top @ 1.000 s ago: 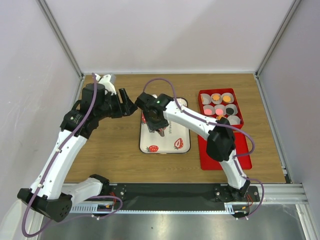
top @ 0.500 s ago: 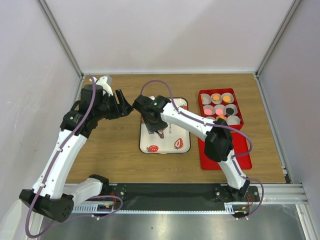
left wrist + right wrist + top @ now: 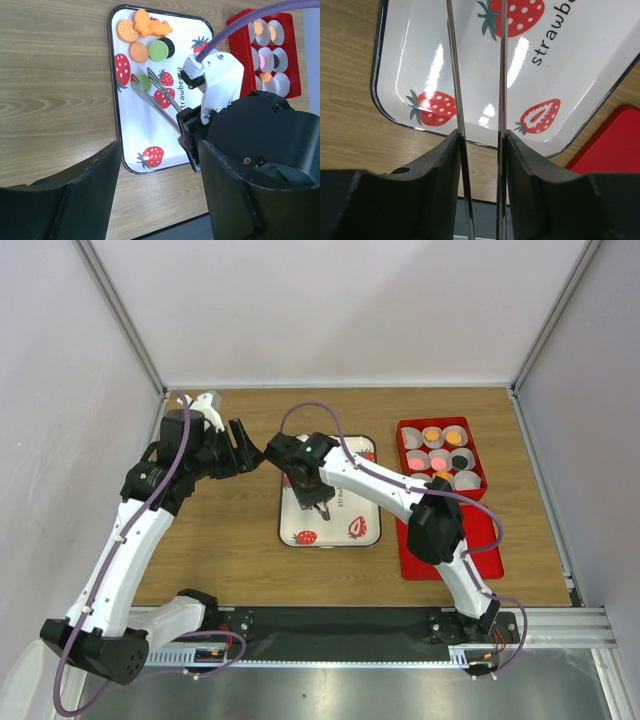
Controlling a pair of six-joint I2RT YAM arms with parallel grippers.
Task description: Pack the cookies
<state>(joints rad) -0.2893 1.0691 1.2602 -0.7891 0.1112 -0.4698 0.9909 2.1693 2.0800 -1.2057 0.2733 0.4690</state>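
Presently the right jaws are closed on the handle end of a pair of metal tongs (image 3: 159, 98), whose two blades run out between the fingers (image 3: 440, 165) and stand apart over the strawberry tray (image 3: 368, 534) in the middle of the desk (image 3: 230, 530). In the left wrist view the tips sit on either side of a green cookie (image 3: 143, 82) lying on the tray beside a printed strawberry; whether the metal touches it cannot be told. More cookies (image 3: 139, 51) lie loose at the far end of the tray: orange ones, round and fish-shaped, then a green one with a black one touching it. The left jaws are wide open and hold nothing, hanging above the desk just beside the tray's far left corner and pointing toward it. To the right of the tray, apart from it, a red box (image 3: 450, 560) lies on the desk with white paper cups (image 3: 467, 480) grouped at its far end. Several cups each hold a cookie: orange (image 3: 432, 435) in the far row, pink (image 3: 418, 460) and black (image 3: 461, 460) in the next row, and at least two cups look empty.
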